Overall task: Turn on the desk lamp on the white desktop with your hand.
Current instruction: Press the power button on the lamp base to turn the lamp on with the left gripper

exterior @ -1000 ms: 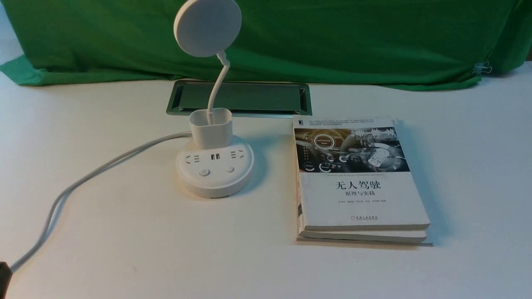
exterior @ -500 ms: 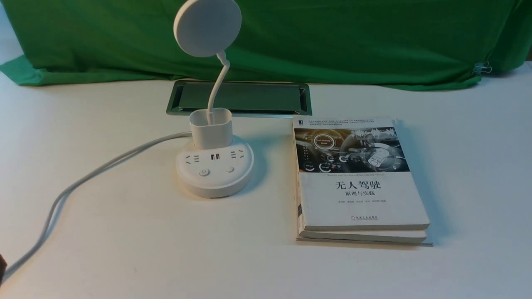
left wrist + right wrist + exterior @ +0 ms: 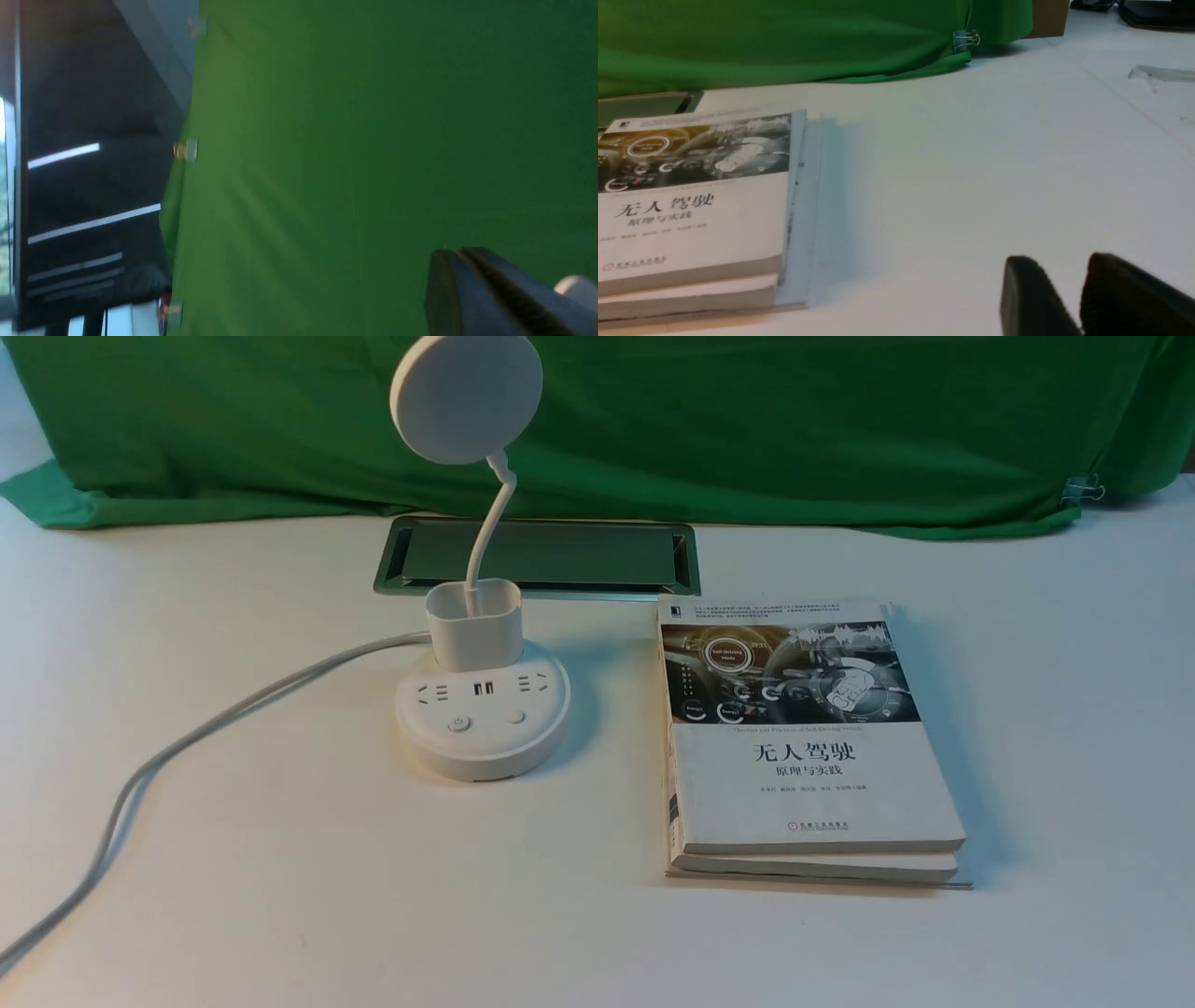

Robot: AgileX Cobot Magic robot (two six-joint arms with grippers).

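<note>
- One bench (image 3: pixel 280 859): a broad, flat, plain white top with a smooth matte face.
- One green cloth (image 3: pixel 794 429): soft and creased, it hangs along the far edge of the bench.
- Two books (image 3: pixel 803 784): rectangular paperbacks stacked one on the other. The top cover is glossy, with a dark picture above white and Chinese lettering. They lie to the right of the lamp, near it but apart.
- One cable slot (image 3: pixel 560 553): a long rectangle with a shiny metal frame, set into the bench just behind the lamp.
- One desk lamp (image 3: pixel 481 747): smooth white plastic, standing left of centre on the bench. It has a round disc head (image 3: pixel 466 397), a thin curved neck (image 3: pixel 490 523), a rounded cup holder (image 3: pixel 474 625) and a round base.
- One grey cord (image 3: pixel 187 737): it runs from the lamp's base to the near left edge.
- Two tools, both black:
  - The left tool (image 3: pixel 460 254) is raised before the cloth, its jaws pressed together on nothing.
  - The right tool (image 3: pixel 1080 280) sits low over bare bench to the right of the books, jaws slightly parted and empty.
- Two round buttons (image 3: pixel 458 723) (image 3: pixel 516 717): they sit side by side on the front of the base.
- One metal binder clip (image 3: pixel 1083 488): it pinches the cloth's right end.
</note>
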